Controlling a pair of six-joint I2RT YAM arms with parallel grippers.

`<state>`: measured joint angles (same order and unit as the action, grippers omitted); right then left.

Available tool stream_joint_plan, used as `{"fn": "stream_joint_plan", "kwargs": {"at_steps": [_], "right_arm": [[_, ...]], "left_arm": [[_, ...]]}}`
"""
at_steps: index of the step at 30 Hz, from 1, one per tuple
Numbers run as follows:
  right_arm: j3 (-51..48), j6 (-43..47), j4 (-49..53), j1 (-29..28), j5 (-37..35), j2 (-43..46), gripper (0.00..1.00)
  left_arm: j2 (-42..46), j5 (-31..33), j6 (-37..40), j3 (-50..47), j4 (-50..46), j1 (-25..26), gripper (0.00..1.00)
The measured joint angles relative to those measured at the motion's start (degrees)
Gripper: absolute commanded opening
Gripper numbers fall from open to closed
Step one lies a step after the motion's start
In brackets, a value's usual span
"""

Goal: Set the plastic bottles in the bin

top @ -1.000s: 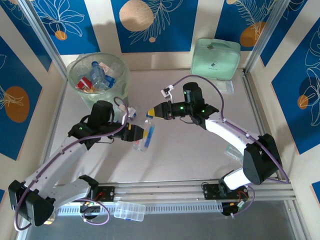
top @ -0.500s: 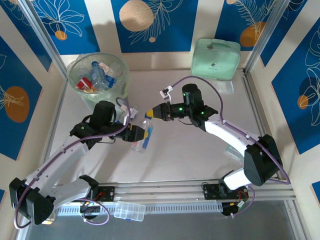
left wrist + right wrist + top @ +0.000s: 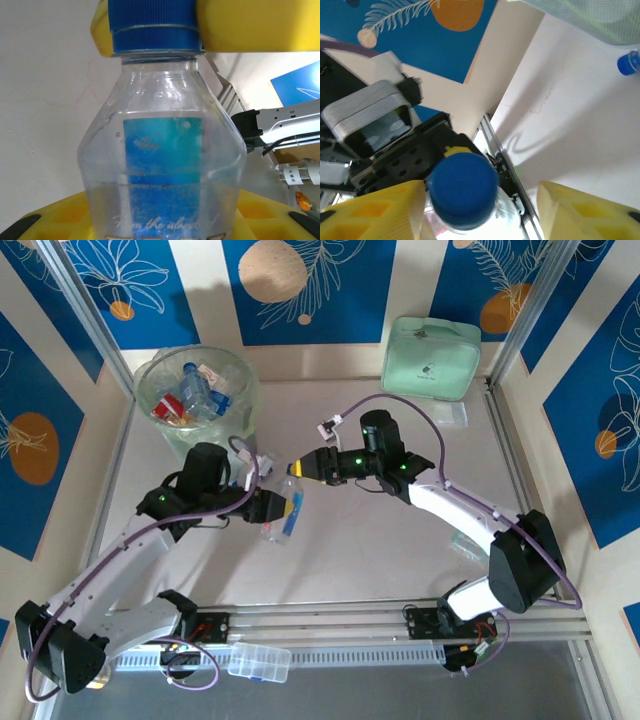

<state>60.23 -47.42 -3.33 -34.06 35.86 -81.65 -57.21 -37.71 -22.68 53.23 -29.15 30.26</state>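
A clear plastic bottle point(image 3: 283, 508) with a blue cap point(image 3: 152, 25) and a blue label hangs over the middle of the table. My left gripper point(image 3: 277, 507) is shut on its body, with yellow fingers point(image 3: 55, 220) low on both sides. My right gripper point(image 3: 297, 469) is at the cap end, open. Its yellow fingers point(image 3: 375, 212) stand apart round the cap point(image 3: 462, 192), with a clear gap on the right side. The bin point(image 3: 160, 375), a translucent bucket at the back left, holds several bottles point(image 3: 195, 390).
A mint-green pouch point(image 3: 432, 358) lies at the back right with a small clear flat item point(image 3: 455, 415) in front of it. A clear lidded box point(image 3: 259, 663) rests on the rail at the near edge. Something clear point(image 3: 463, 540) lies partly under the right arm.
My right gripper has opened off the bottle's cap. My left gripper has closed in on the bottle's body, and both have stayed almost in place.
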Motion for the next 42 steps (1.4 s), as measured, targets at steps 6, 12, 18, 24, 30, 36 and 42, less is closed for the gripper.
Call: {"fn": "stream_joint_plan", "kwargs": {"at_steps": [6, 12, 18, 24, 30, 36, 42], "right_arm": [[0.0, 1.4, 4.2, 1.9, -5.9, 5.3, 0.77], [0.5, 3.9, 10.3, 2.6, -14.1, 9.5, 0.77], [2.8, 6.5, 17.3, 2.6, -22.6, 10.9, 0.77], [2.8, 7.7, 20.4, 2.6, -27.8, 12.2, 0.76], [1.8, 8.3, 20.8, 2.6, -29.3, 12.2, 0.76], [1.3, 8.5, 20.7, 2.1, -29.7, 12.2, 0.76], [0.7, 8.4, 20.6, 1.4, -29.7, 11.7, 0.76]], "left_arm": [[3.9, 4.6, -0.9, 0.1, 0.0, 0.0, 0.2], [5.2, 10.4, -2.8, 1.8, -0.2, 0.0, 0.19], [5.2, 21.3, -3.9, 10.7, -4.4, 0.0, 0.17], [2.6, 35.3, -4.0, 25.4, -11.3, 0.0, 0.19], [-5.9, 45.8, -3.8, 41.7, -18.1, -2.3, 0.21], [-15.2, 47.6, -5.0, 53.7, -22.4, -10.4, 0.21], [-25.0, 44.5, -7.0, 61.9, -23.3, -16.0, 0.24]]}}
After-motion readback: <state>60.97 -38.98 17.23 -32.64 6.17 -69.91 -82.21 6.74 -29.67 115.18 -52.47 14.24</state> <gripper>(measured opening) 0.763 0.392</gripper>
